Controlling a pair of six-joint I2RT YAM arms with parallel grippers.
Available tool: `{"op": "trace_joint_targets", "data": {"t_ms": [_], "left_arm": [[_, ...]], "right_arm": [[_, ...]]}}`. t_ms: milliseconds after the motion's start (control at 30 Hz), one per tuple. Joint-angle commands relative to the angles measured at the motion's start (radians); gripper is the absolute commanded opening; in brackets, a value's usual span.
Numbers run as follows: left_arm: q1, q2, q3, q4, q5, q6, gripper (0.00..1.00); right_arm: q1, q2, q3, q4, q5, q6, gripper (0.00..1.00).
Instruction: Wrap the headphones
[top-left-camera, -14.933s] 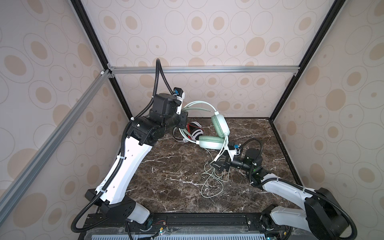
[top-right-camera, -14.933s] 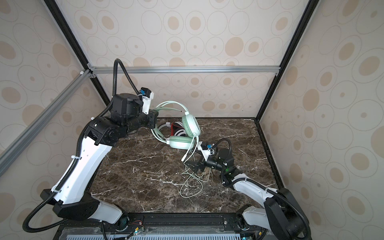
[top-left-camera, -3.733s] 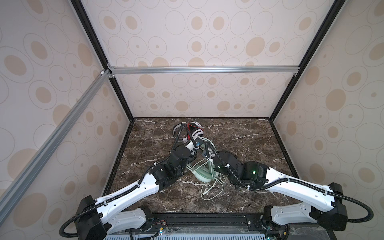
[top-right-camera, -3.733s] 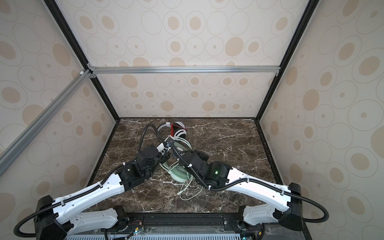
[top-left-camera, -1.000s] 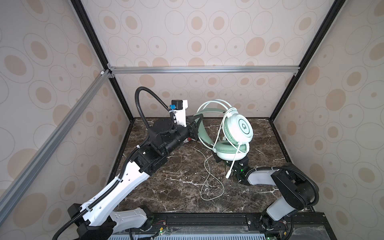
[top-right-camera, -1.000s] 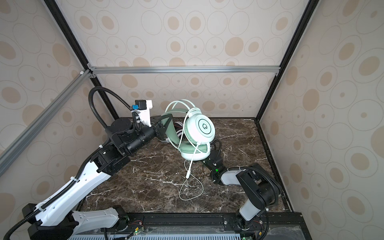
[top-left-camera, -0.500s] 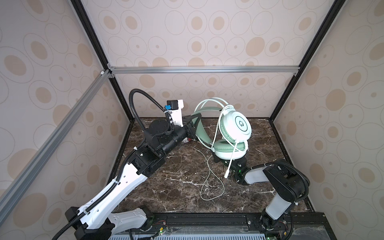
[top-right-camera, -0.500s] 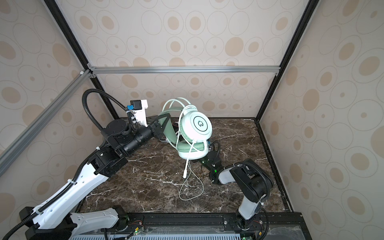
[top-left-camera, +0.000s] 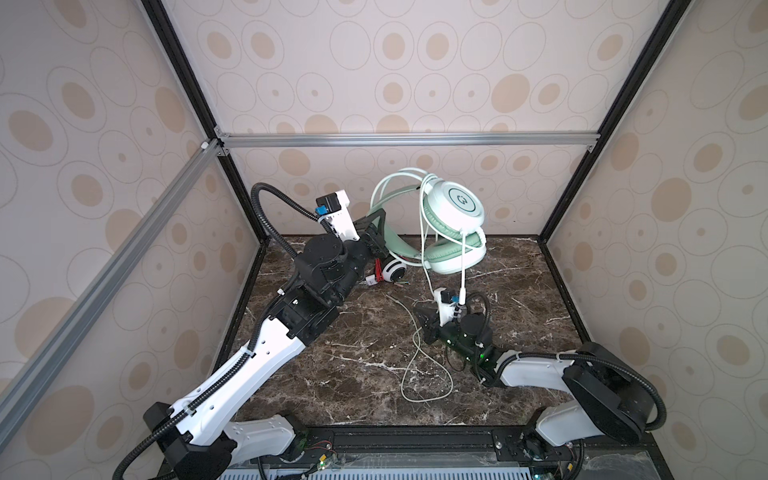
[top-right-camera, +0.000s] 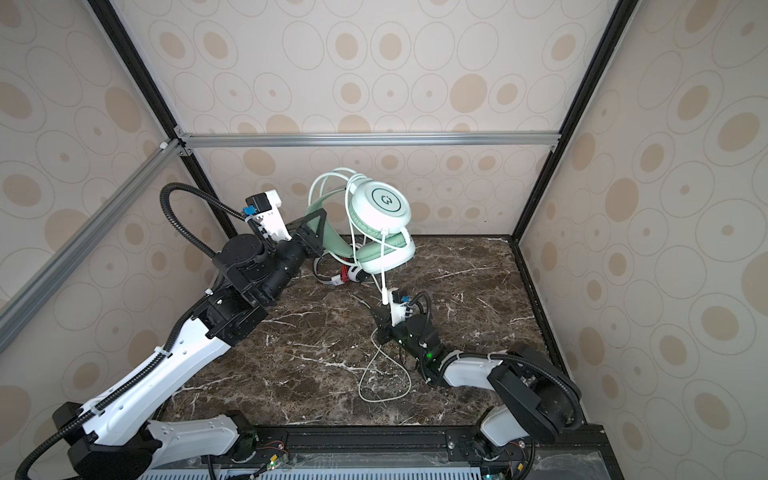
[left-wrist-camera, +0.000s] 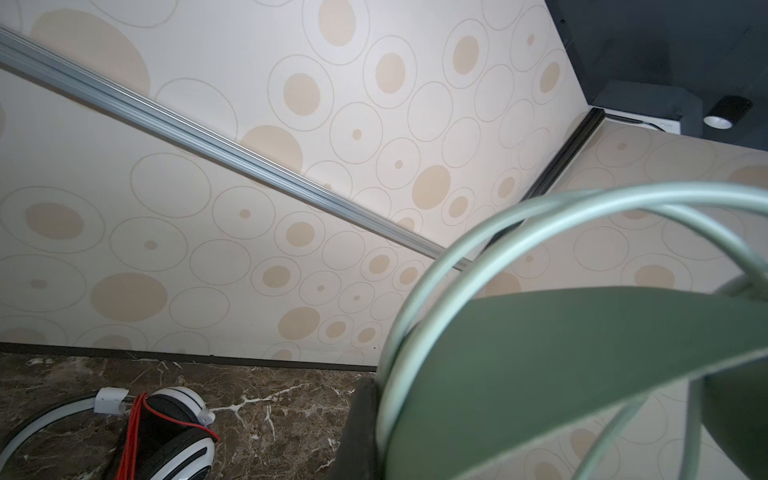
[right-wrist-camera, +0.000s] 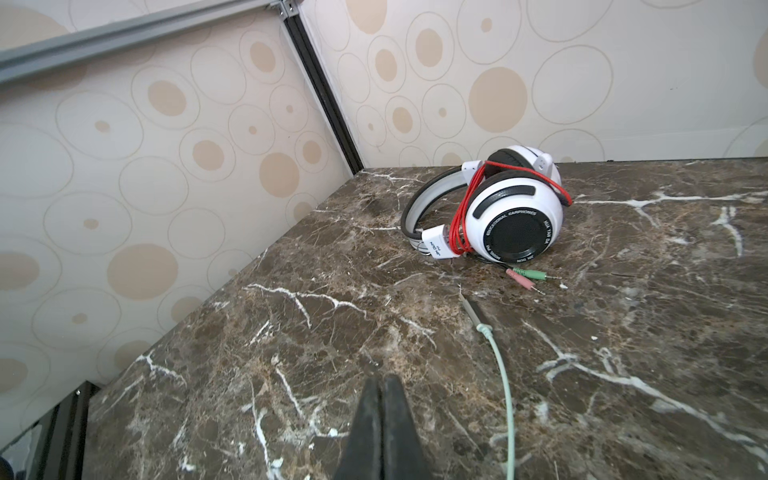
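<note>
We see the left gripper (top-left-camera: 376, 232) clamped on the headband of the mint-green headset (top-left-camera: 453, 224), held clear above the table (top-left-camera: 332, 374). Its ear cups hang at 3 o'clock from those fingers. The right gripper (right-wrist-camera: 380, 399) sits low over the table, fingers pressed together on nothing. The green cord (right-wrist-camera: 505, 382) lies just beside them, apart. The white headset (right-wrist-camera: 511, 212) rests at the table's 12 o'clock, with the red cord (right-wrist-camera: 465, 208) wound round it.
</note>
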Motion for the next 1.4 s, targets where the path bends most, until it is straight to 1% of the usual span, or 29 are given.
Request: {"op": "trace_joint_targets", "data": {"t_ms": [0, 67, 167, 267, 400, 500, 667, 767, 900, 1033, 1100, 1167, 1367], "left_arm": [[0.026, 0.024, 0.031, 0.138, -0.103, -0.037, 0.00], [0.046, 0.052, 0.034, 0.136, -0.125, -0.022, 0.00], [0.061, 0.095, 0.036, 0.141, -0.195, 0.045, 0.00], [0.072, 0.139, 0.035, 0.156, -0.267, 0.134, 0.00], [0.075, 0.210, 0.026, 0.208, -0.364, 0.304, 0.00], [0.077, 0.258, 0.001, 0.242, -0.411, 0.405, 0.00], [0.075, 0.289, -0.073, 0.300, -0.465, 0.509, 0.00], [0.069, 0.300, -0.120, 0.323, -0.496, 0.583, 0.00], [0.039, 0.298, -0.203, 0.398, -0.552, 0.727, 0.00], [-0.016, 0.286, -0.282, 0.481, -0.603, 0.904, 0.00], [-0.049, 0.267, -0.321, 0.499, -0.612, 0.967, 0.00], [-0.072, 0.245, -0.345, 0.477, -0.591, 0.989, 0.00], [-0.121, 0.163, -0.380, 0.304, -0.478, 0.990, 0.00]], "right_arm": [[0.061, -0.056, -0.018, -0.164, 0.112, -0.103, 0.00], [0.107, -0.097, -0.020, -0.223, 0.153, -0.139, 0.00], [0.185, -0.161, -0.013, -0.326, 0.223, -0.193, 0.00], [0.261, -0.207, -0.006, -0.416, 0.285, -0.242, 0.00], [0.359, -0.260, 0.014, -0.526, 0.360, -0.295, 0.00], [0.414, -0.296, 0.048, -0.631, 0.376, -0.319, 0.00], [0.482, -0.323, 0.140, -0.817, 0.401, -0.367, 0.00], [0.498, -0.347, 0.201, -0.923, 0.417, -0.388, 0.00], [0.497, -0.389, 0.259, -1.010, 0.447, -0.425, 0.00], [0.497, -0.389, 0.348, -1.149, 0.499, -0.462, 0.00], [0.491, -0.381, 0.396, -1.220, 0.527, -0.482, 0.00], [0.480, -0.382, 0.425, -1.262, 0.532, -0.494, 0.00], [0.424, -0.400, 0.485, -1.344, 0.518, -0.496, 0.00]]}}
